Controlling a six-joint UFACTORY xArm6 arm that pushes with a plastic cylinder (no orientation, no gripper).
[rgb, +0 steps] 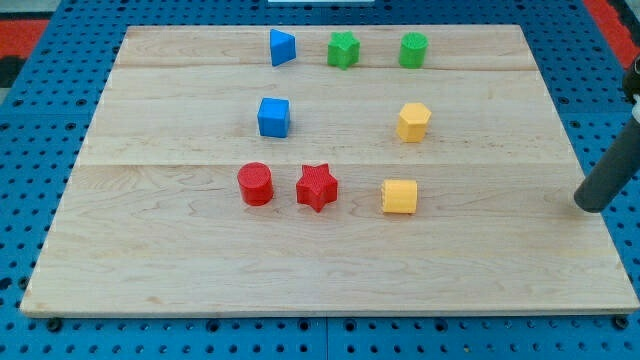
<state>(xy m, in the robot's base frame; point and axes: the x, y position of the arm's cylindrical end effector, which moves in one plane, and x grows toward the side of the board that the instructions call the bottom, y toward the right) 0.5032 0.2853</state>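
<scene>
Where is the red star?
The red star sits low on the wooden board, between the red cylinder on the view's left and a yellow block on its right.

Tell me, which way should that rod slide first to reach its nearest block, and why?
Probably straight toward the view's left. My tip sits by the right edge of the board, touching nothing; the yellow cube, the nearest block, lies almost level with it.
</scene>
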